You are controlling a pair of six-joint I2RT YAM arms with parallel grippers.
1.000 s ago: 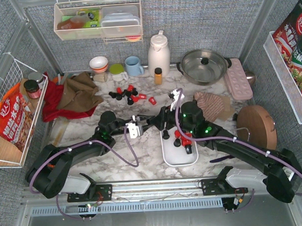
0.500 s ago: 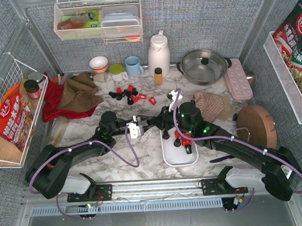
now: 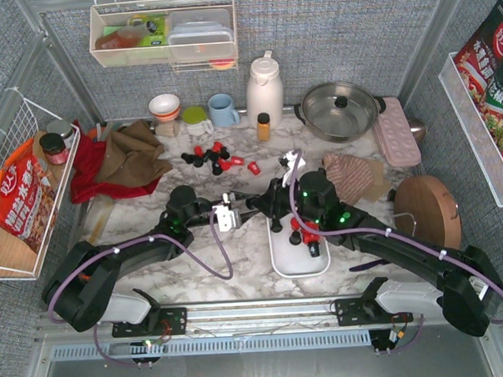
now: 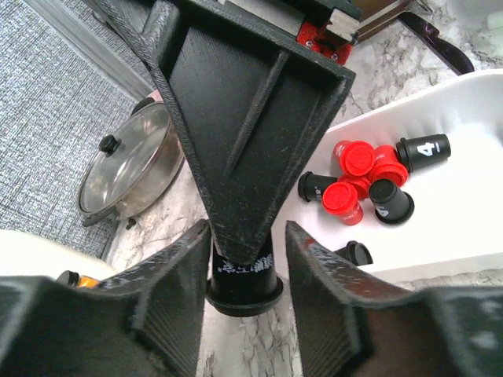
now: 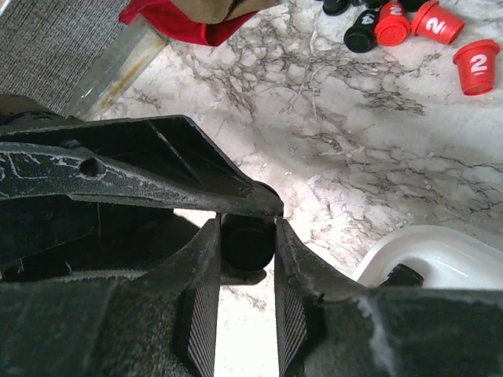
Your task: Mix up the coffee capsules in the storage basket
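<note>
Marble table (image 5: 377, 149), red "2" capsules (image 5: 476, 67), black "4" capsule (image 4: 424, 149); right pincer (image 5: 246, 232) tight on another black capsule (image 5: 248, 250), left pincer (image 4: 245, 239): hold unclear.

Left tool (image 3: 259, 206) meets right tool (image 3: 274, 205) at the storage basket's (image 3: 302, 266) far corner, coffee capsules (image 3: 303, 232) inside.

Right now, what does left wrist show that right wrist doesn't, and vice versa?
Left wrist only: the heap of red and black coffee capsules inside the storage basket, and the lidded pot.
Right wrist only: loose capsules on the table, and the red cloth.
Both: one black capsule, seen between the left gripper fingers in one and the right gripper fingers in the other, plus some basket rim.
</note>
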